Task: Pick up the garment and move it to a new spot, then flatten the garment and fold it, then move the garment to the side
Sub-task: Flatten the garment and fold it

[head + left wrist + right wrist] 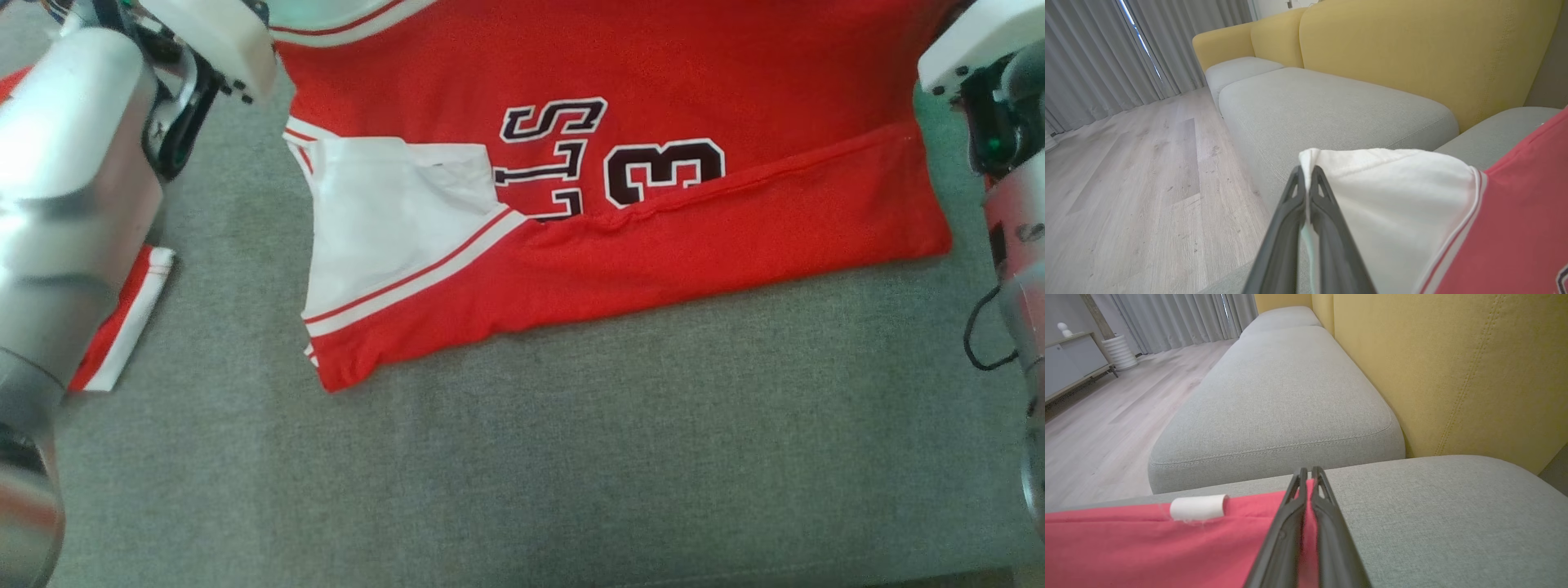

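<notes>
The garment [653,245] is a red jersey with white trim and dark lettering, spread on the grey sofa cushion [571,449]. Its near hem is folded up over the print. In the left wrist view my left gripper [1307,173] is shut on a white corner of the garment [1392,196], with cloth pinched between the fingers. In the right wrist view my right gripper [1309,473] is shut on the garment's red edge [1167,547], close to a small white tag [1198,506]. My pale forearms stand at the head view's upper left [73,163] and upper right [1012,204].
A red and white striped piece of cloth [122,318] lies under my left arm. The yellow backrest [1453,375] rises behind the cushions. Another grey cushion [1282,396] adjoins this one. Wooden floor [1126,183], grey curtains [1094,53] and a low cabinet [1069,363] lie beyond.
</notes>
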### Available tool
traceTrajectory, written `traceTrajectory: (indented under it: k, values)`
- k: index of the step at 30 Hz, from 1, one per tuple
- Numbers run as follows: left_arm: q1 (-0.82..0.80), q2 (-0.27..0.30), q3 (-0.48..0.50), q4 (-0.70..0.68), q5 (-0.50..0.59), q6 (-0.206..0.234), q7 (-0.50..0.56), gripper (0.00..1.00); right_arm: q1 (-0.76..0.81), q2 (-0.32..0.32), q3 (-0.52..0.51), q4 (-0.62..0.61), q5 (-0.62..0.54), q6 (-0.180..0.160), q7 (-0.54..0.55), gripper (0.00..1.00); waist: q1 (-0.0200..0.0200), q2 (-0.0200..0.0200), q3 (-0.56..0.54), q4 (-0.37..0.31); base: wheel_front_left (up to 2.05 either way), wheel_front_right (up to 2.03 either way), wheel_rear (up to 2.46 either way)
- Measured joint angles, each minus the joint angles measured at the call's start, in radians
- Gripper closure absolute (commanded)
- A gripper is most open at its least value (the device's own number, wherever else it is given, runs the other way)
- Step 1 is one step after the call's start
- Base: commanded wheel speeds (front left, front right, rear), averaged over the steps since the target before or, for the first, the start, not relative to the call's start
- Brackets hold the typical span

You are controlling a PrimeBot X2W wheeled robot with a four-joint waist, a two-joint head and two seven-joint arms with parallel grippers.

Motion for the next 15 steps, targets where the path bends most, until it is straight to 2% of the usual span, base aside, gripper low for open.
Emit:
traceTrajectory:
  k: [7, 15]
  values:
    - [0.084, 0.011, -0.043, -0.027, -0.033, -0.026, 0.033, 1.0, 0.048, -0.019, 0.052, 0.008, 0.082, 0.0, 0.019, 1.0, -0.0001, 0.0, -0.05, 0.014, 0.0, 0.0, 0.0]
    - [0.238, 0.102, -0.109, -0.223, -0.134, -0.035, 0.118, 1.0, 0.19, -0.087, 0.162, -0.06, 0.214, 0.0, 0.137, 1.0, -0.0002, 0.0, -0.121, 0.033, 0.0, 0.0, 0.0]
